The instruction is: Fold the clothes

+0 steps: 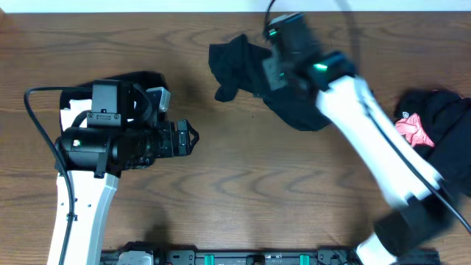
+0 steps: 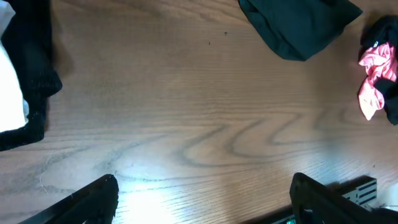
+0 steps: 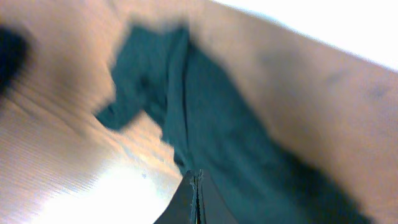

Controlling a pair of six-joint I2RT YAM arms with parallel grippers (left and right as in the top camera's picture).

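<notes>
A crumpled black T-shirt (image 1: 235, 62) lies at the back middle of the table; it also shows in the left wrist view (image 2: 298, 25) and, blurred, in the right wrist view (image 3: 236, 124). My right gripper (image 1: 274, 72) hangs over it, fingers pressed together (image 3: 196, 177) well above the fabric, holding nothing. My left gripper (image 1: 193, 136) hovers over bare wood at the left, wide open (image 2: 204, 186) with nothing between its fingers. A black and white garment pile (image 1: 73, 103) sits under the left arm. A pink garment (image 1: 416, 131) lies on black clothes (image 1: 450, 110) at the right.
The wooden table (image 1: 243, 184) has its back edge close behind the black T-shirt. The white cloth (image 2: 9, 93) and pink cloth (image 2: 376, 78) frame the left wrist view. The right arm slants across the right half of the table.
</notes>
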